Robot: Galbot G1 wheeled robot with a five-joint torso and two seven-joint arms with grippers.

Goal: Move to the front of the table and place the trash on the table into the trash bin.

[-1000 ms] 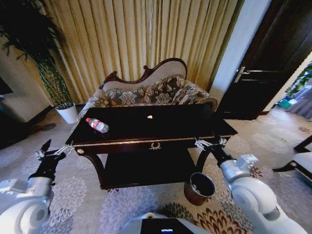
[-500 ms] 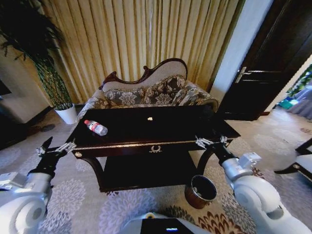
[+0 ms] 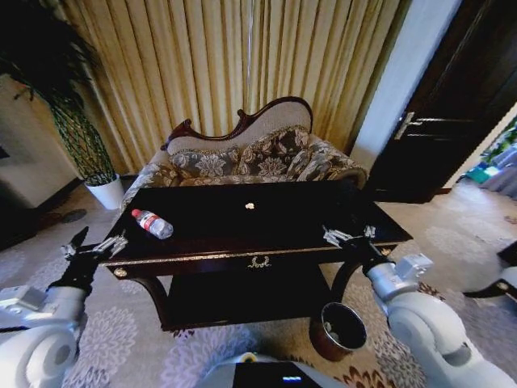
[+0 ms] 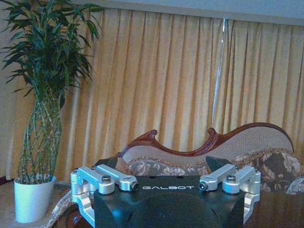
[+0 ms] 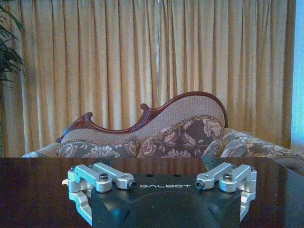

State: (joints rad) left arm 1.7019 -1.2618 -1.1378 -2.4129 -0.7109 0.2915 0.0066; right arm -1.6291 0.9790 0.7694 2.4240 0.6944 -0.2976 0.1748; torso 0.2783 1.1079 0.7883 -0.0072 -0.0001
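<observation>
Ahead of the left gripper (image 3: 90, 246), the plant's (image 3: 56, 97) top runs off the picture's edge. Beyond the right gripper (image 3: 349, 236), the paper scrap (image 3: 250, 206) is too small to make out. Below it, the trash bin's (image 3: 340, 331) inside is dark.

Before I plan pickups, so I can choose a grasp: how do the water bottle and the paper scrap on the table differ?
The water bottle is bigger, clear with a red cap, lying on its side near the table's left end; the paper scrap is tiny, white, crumpled, near the middle. Both rest untouched on the tabletop.
</observation>
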